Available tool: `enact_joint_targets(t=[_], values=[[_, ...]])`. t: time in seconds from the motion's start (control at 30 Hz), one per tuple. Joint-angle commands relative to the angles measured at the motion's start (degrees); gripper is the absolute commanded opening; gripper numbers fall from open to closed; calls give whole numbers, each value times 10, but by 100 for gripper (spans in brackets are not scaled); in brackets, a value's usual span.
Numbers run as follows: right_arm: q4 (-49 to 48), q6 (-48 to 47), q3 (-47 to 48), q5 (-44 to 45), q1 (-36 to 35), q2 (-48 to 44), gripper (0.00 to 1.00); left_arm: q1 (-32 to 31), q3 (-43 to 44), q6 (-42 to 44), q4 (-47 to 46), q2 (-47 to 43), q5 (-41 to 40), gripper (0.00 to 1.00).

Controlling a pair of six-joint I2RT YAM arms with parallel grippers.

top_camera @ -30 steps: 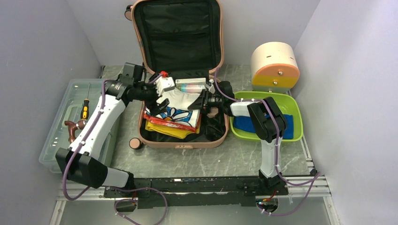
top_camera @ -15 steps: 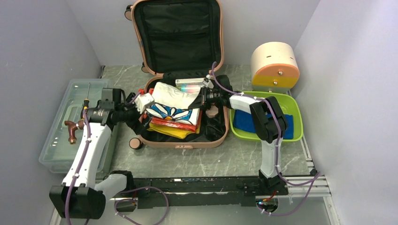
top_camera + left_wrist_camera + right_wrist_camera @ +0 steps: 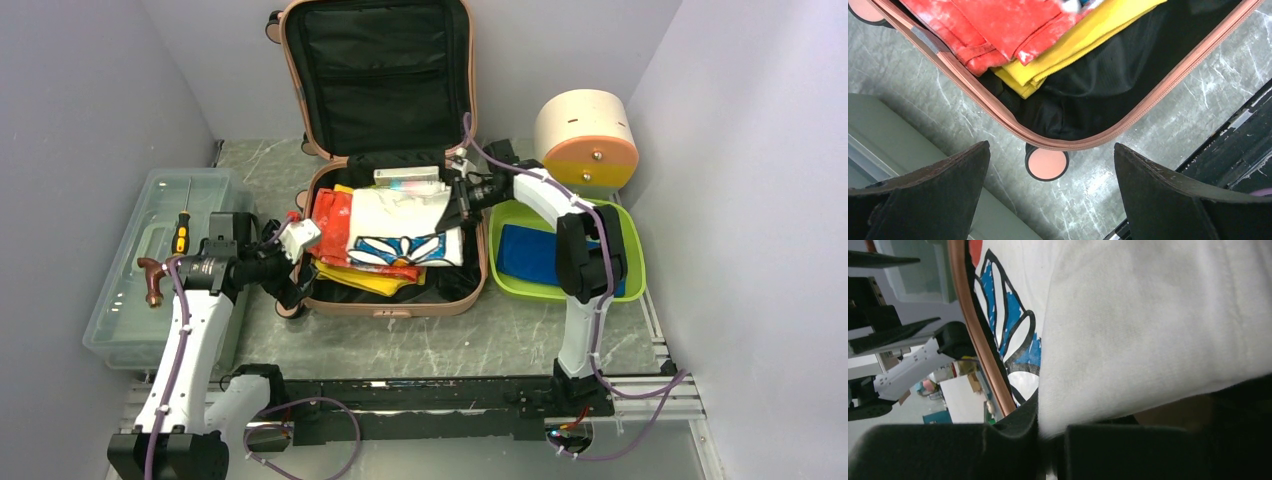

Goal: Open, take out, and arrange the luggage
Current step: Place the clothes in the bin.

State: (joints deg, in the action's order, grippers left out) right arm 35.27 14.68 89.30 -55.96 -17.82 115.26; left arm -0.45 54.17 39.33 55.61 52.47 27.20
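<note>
Sitting furthest out from the left tool's left side is a clear plastic bin [image 3: 120, 300] with rounded corners. Inside it lie a thin screwdriver [image 3: 181, 228] with a yellow-and-black handle and a knobbly brown object [image 3: 152, 280] too small to identify.

The left tool [image 3: 1050, 150] is released, its two black wedge-shaped fingers [image 3: 938, 190] spread wide with nothing between them. Directly beneath it are a round salmon wheel [image 3: 1046, 164] and the grey, marble-veined worktop [image 3: 898, 90].

The luggage [image 3: 440, 302] lies between the two tools. It is a salmon-pink hard shell with rounded corners, open on the worktop, its lid standing upright at the back and lined in black fabric. The left tool hovers over its near-left corner, at the zip edge.

Packed in the lower shell are a crinkled red garment [image 3: 330, 212] on the side nearer the left tool and a folded yellow cloth [image 3: 372, 283] under the pile. A soft white cloth [image 3: 405, 232] printed with blue, black-outlined daisy petals lies on top. A slim white box [image 3: 408, 178] rests behind them.

The right tool [image 3: 1050, 435] is clenched on the white cloth, its dark pads pinching an edge at the far-right side of the luggage.

To the right tool's right sits a glossy lime-green tray [image 3: 628, 240] holding a flat blue cloth [image 3: 530, 258]. Beyond it stands a cream drum [image 3: 585, 125] with an orange face and a yellow base.
</note>
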Motion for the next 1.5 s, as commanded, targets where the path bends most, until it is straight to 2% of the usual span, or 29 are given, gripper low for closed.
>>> enact_joint_targets(t=[0.0, 0.2, 0.43, 0.67, 1.0, 1.27, 1.47], values=[[195, -150, 14, 2, 57, -62, 0, 3, -5, -12, 9, -16, 21, 99], [323, -267, 29, 55, 145, -76, 0, 3, -6, -14, 8, -16, 31, 100], [403, -355, 42, 133, 220, -75, 0, 3, -16, -19, -2, -21, 32, 99], [401, -390, 23, 185, 284, -81, 0, 3, -21, -20, -3, -23, 42, 99], [438, -459, 69, 216, 382, -38, 0, 17, -19, -20, -3, -17, 50, 99], [441, -492, 97, 253, 431, 0, 0, 21, -22, -21, -4, -16, 56, 99], [433, -501, 91, 269, 450, -7, 0, 24, -21, -21, -5, -13, 61, 99]])
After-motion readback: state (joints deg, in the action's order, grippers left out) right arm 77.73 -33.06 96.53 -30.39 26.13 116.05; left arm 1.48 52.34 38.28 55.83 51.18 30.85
